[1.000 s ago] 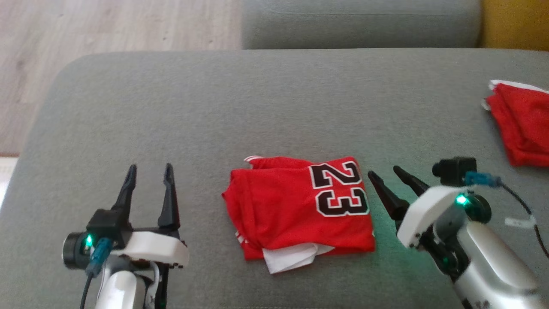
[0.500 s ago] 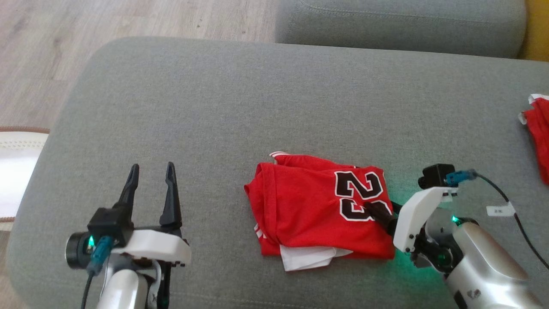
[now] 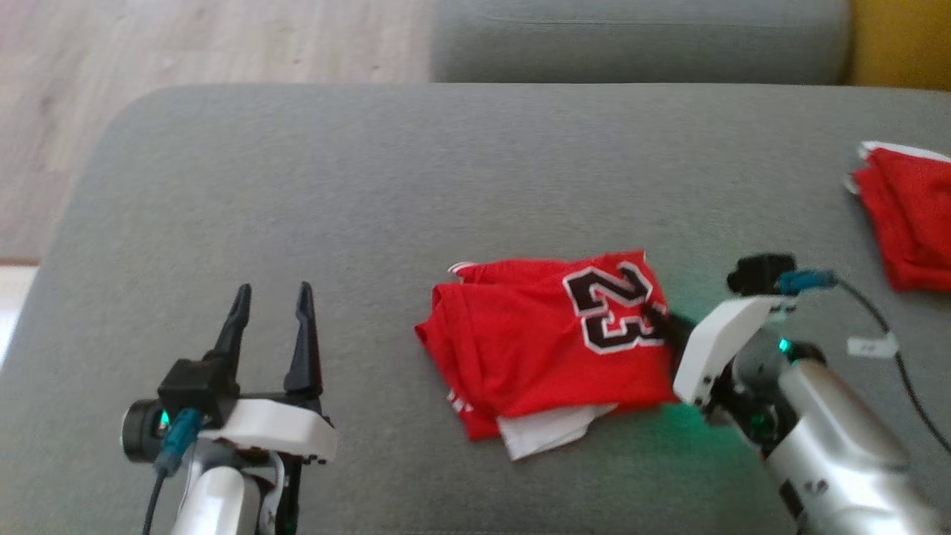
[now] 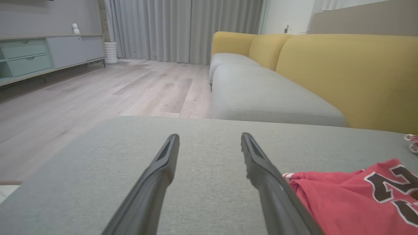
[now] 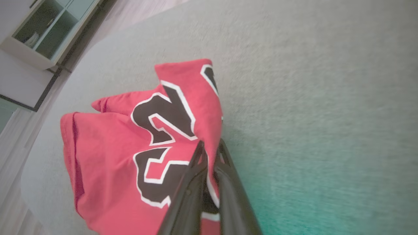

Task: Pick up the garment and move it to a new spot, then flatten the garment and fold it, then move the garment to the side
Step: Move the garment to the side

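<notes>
A folded red jersey (image 3: 542, 342) with a black "23" lies on the grey sofa seat (image 3: 371, 186), white lining showing at its near edge. My right gripper (image 3: 663, 321) is shut on the jersey's right edge (image 5: 209, 137), which is pinched between the two dark fingers and slightly raised. My left gripper (image 3: 271, 312) stands open at the lower left, well apart from the jersey, with nothing between its fingers (image 4: 163, 173). The jersey's left end (image 4: 352, 195) lies just right of the left gripper's fingers.
Another red garment (image 3: 910, 215) lies at the seat's right edge. A second grey cushion (image 3: 639, 37) and a yellow backrest (image 4: 343, 71) are beyond. Wood floor (image 3: 186, 44) lies past the seat's left and far edges.
My right gripper has gone from open beside the jersey to shut on its right edge. That edge has lifted and shifted slightly. The head camera has moved. The left gripper stays put.
</notes>
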Tool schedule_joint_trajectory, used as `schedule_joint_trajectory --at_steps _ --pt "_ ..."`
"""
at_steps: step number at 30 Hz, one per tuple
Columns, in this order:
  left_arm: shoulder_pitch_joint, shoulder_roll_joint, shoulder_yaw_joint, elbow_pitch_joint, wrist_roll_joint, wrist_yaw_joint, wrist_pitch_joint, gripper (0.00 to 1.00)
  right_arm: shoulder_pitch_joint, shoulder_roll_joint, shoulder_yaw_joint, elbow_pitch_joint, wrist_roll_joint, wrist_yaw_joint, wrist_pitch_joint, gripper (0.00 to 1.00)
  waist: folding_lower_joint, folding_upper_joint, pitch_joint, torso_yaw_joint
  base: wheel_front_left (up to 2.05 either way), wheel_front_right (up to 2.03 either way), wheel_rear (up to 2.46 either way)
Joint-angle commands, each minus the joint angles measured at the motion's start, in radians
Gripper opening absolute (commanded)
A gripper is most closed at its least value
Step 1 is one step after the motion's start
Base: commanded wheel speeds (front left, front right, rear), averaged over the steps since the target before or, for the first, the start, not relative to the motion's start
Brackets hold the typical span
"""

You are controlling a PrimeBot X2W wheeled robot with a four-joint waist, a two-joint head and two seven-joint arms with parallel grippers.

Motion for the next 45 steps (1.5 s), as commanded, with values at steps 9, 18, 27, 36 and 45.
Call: schedule_joint_trajectory --at_steps 9,18,27,36,45 --pt "-0.105 0.001 -0.055 -0.021 -0.037 -0.007 -0.008 1.0 -0.099 -0.068 -0.018 -0.09 0.03 -0.001 -0.024 0.0 0.0 0.0 0.01 -0.207 0.0 0.0 0.0" --pt "-0.151 0.001 -0.115 0.002 -0.044 0.004 -0.008 1.0 -0.091 -0.09 -0.024 -0.143 0.053 -0.001 -0.034 0.0 0.0 0.0 0.038 -0.371 0.0 0.0 0.0" --pt "-0.18 0.001 -0.134 0.028 -0.037 0.008 -0.008 1.0 -0.071 -0.108 -0.032 -0.184 0.071 -0.001 -0.046 0.0 0.0 0.0 0.053 -0.474 0.0 0.0 0.0" --pt "-0.211 0.001 -0.144 0.032 -0.02 0.007 -0.008 1.0 -0.115 -0.146 0.003 -0.232 0.096 -0.001 -0.037 0.0 0.0 0.0 0.106 -0.451 0.0 0.0 0.0" --pt "-0.281 0.001 -0.185 0.059 -0.004 0.015 -0.008 1.0 -0.365 -0.296 0.169 -0.248 0.23 -0.001 0.011 0.0 0.0 0.0 0.241 -0.366 0.0 0.0 0.0"
